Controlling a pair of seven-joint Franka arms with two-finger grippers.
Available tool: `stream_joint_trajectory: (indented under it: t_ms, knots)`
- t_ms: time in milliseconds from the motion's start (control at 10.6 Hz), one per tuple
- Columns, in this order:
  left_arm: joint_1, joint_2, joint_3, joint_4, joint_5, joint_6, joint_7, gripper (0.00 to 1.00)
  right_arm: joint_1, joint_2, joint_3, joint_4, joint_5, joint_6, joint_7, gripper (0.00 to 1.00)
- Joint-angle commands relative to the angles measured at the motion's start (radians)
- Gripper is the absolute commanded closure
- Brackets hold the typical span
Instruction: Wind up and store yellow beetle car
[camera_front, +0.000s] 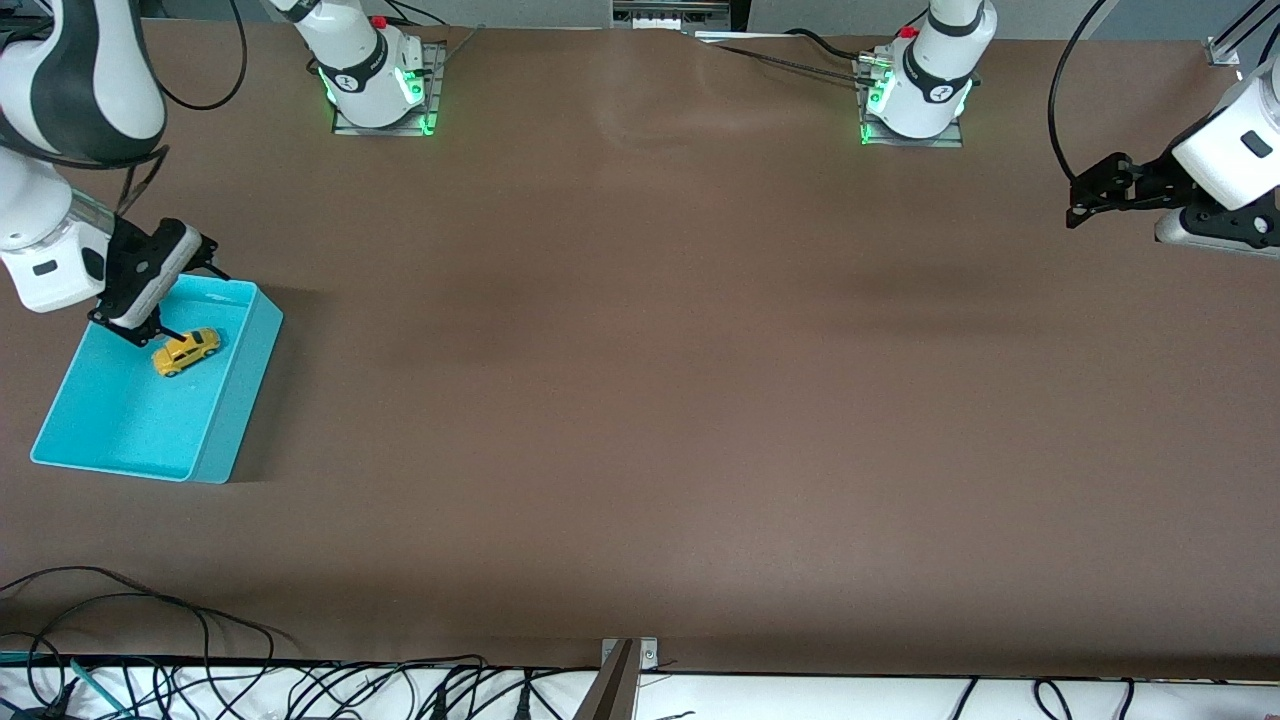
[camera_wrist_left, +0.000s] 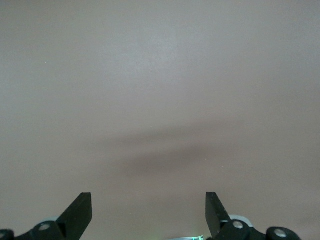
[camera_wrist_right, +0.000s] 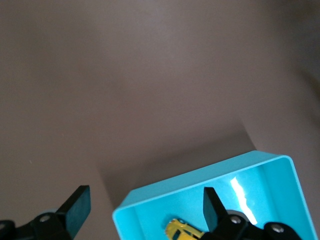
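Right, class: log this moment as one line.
yellow beetle car: in turquoise bin | right hand: open, over bin | left hand: open, waiting

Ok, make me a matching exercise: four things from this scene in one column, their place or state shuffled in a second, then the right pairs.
Column one:
1. toy car
2. bin
3. right gripper
4. left gripper

Column two:
A. open, over bare table at the left arm's end, waiting
B. lying inside the bin
C. open, high above the car in the bin
D. standing on the table at the right arm's end

Pairs: 1-B, 2-D, 3-C, 4-A
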Motion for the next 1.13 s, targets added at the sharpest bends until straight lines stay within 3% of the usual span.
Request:
stream_joint_trajectory:
  t_ms: [0,473,756,1040]
  knots:
    - [0.009,0.008,-0.004,0.026,-0.01,-0.022,0.013,0.0,0.033,-0.039,0.004,-0.004,-0.023,-0.026,0.282,0.0]
    - [0.011,0.008,-0.004,0.026,-0.01,-0.022,0.013,0.0,0.08,-0.111,0.046,0.013,-0.022,-0.087,0.784,0.0]
    - [0.011,0.009,-0.004,0.026,-0.01,-0.022,0.013,0.0,0.128,-0.072,0.042,0.148,-0.043,-0.19,0.962,0.0]
    - [0.015,0.009,-0.004,0.026,-0.012,-0.023,0.011,0.0,0.13,0.039,0.047,0.355,-0.068,-0.327,1.032,0.0]
